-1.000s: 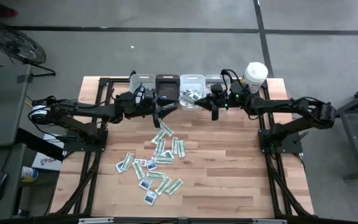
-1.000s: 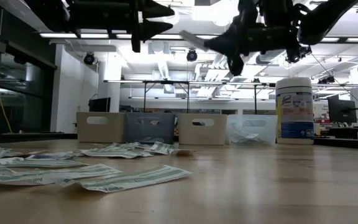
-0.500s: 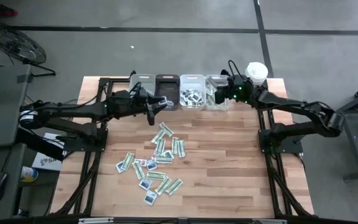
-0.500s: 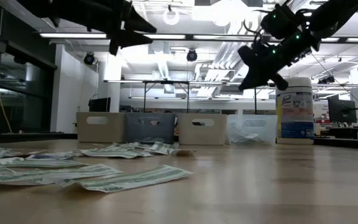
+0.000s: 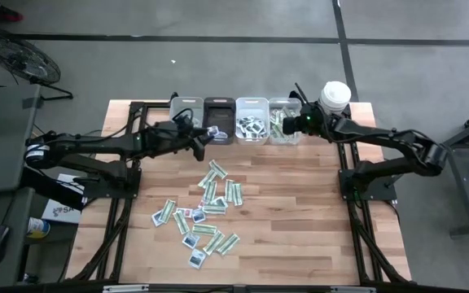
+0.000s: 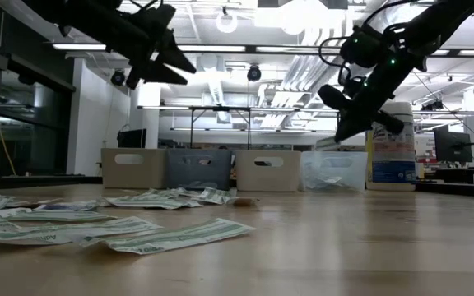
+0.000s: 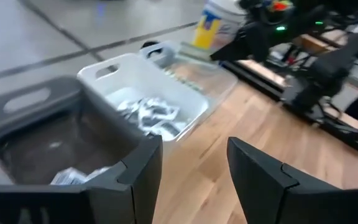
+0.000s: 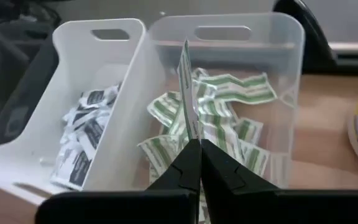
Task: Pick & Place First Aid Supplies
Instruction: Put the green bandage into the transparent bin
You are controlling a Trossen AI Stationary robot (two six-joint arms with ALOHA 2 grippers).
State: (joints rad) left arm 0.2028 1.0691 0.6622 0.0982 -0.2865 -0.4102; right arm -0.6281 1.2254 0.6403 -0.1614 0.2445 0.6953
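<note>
Since 1 second ago, carried over from above the table and back over the bins: narrow green-and-white paper strip (image 8: 187, 93), pinched upright in the pressed-together right gripper (image 8: 199, 144), above the clear plastic bin (image 8: 289, 37) of matching strips. Best lowered inside the walls before release. Left gripper (image 7: 191, 162), spread and empty, over the dark grey bin (image 7: 23, 112).

Two arms above a table of packets

We see packets (image 6: 151, 237) scattered on the wooden table (image 6: 344, 247), four bins (image 6: 229, 170) and a canister (image 6: 390, 145) behind, the right gripper (image 6: 336, 140) over the clear bin (image 6: 333, 172).
</note>
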